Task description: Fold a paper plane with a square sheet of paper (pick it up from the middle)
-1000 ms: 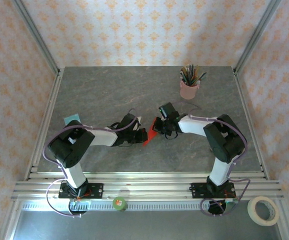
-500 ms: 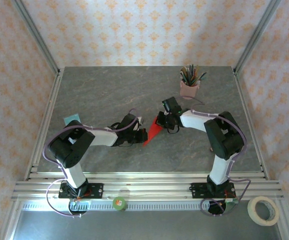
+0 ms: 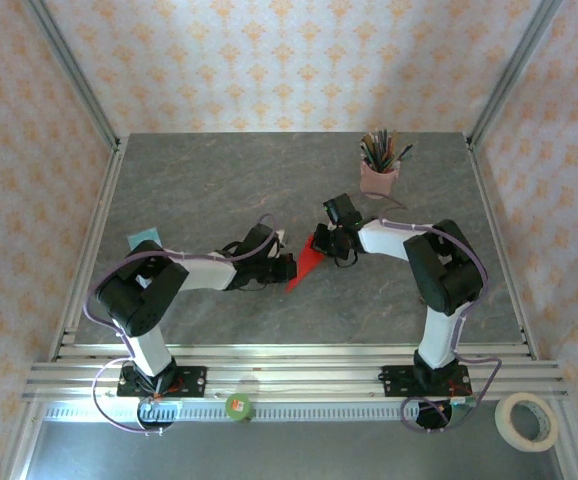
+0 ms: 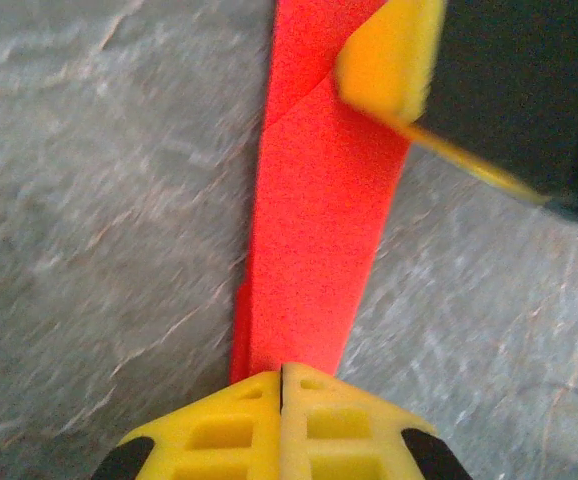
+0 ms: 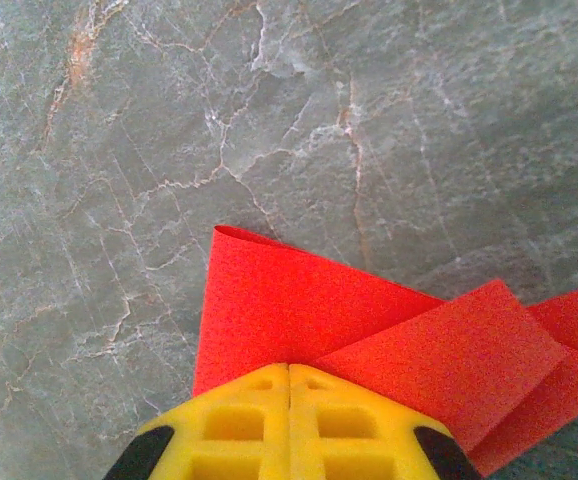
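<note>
The red paper (image 3: 307, 262) lies folded into a narrow pointed shape on the grey table between my two arms. My left gripper (image 3: 287, 268) holds its near-left end and my right gripper (image 3: 321, 244) presses on its far-right end. In the left wrist view the folded paper (image 4: 319, 200) runs as a long strip away from my shut left gripper (image 4: 281, 375), and a yellow finger (image 4: 389, 60) of the other gripper sits on its far end. In the right wrist view layered red flaps (image 5: 299, 310) fan out from my shut right gripper (image 5: 289, 372).
A pink pencil cup (image 3: 378, 176) stands at the back right, close behind the right arm. A teal note (image 3: 144, 237) lies at the left by the left arm. A tape roll (image 3: 526, 420) and a green disc (image 3: 239, 406) sit off the table's front.
My right gripper has moved back and to the right along the paper. My left gripper has kept its hold and barely shifted.
</note>
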